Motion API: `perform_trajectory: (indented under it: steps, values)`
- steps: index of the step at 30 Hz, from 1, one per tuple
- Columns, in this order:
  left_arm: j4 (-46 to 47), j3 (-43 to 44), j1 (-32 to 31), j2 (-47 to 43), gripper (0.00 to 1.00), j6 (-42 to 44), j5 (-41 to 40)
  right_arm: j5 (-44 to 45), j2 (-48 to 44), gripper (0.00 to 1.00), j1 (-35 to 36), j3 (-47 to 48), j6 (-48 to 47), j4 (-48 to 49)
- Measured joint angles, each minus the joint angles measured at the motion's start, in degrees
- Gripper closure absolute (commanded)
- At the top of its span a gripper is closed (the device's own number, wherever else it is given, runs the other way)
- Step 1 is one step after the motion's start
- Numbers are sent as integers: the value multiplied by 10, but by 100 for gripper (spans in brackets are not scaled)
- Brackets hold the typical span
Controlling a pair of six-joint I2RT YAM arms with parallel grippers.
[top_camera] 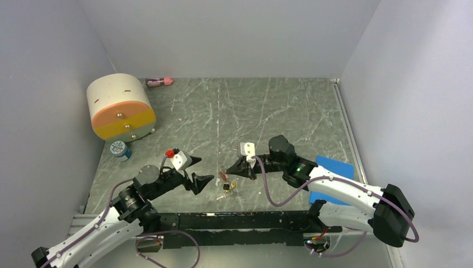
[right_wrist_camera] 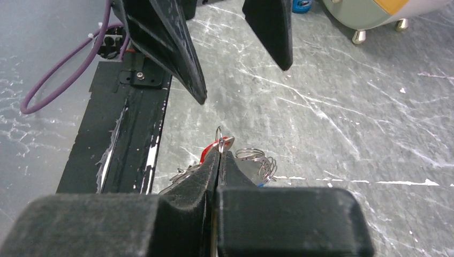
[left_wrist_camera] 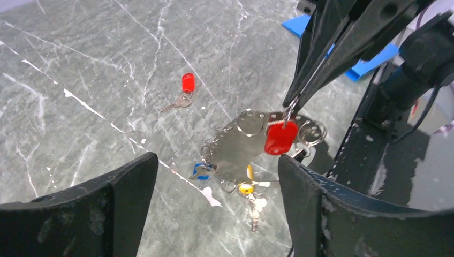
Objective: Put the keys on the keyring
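At seven o'clock on the table [top_camera: 279, 111], the left gripper [top_camera: 205, 169] is standing spread wide, gripping nothing, its fingers [left_wrist_camera: 123, 198] framing the keyring [left_wrist_camera: 235, 144] hanging at six o'clock. Rightward, the right gripper [top_camera: 226, 172] is pinching a wire loop [right_wrist_camera: 219, 134] beside a red-headed key [left_wrist_camera: 280, 138]. Only the left wrist view is clearly showing a second red key [left_wrist_camera: 184, 88], lying loose at the plate's eleven o'clock.

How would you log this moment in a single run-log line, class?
left gripper: jaws open, empty | right gripper: jaws shut on keyring beside red key | second red key: loose on table
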Motion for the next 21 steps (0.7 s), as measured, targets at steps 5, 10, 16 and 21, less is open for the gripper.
perform_trajectory:
  steps: [5,10,16,21]
  values:
    - [-47,68,0,18,19,-63,-8,0,0,100,0,0,0,-2]
    - [-109,136,0,65,25,-138,-8,0,4,100,0,0,0,-3]
    - [-161,172,0,147,52,-215,23,0,13,100,0,0,0,-4]
    - [-170,194,0,226,56,-248,77,0,18,100,0,1,1,-5]
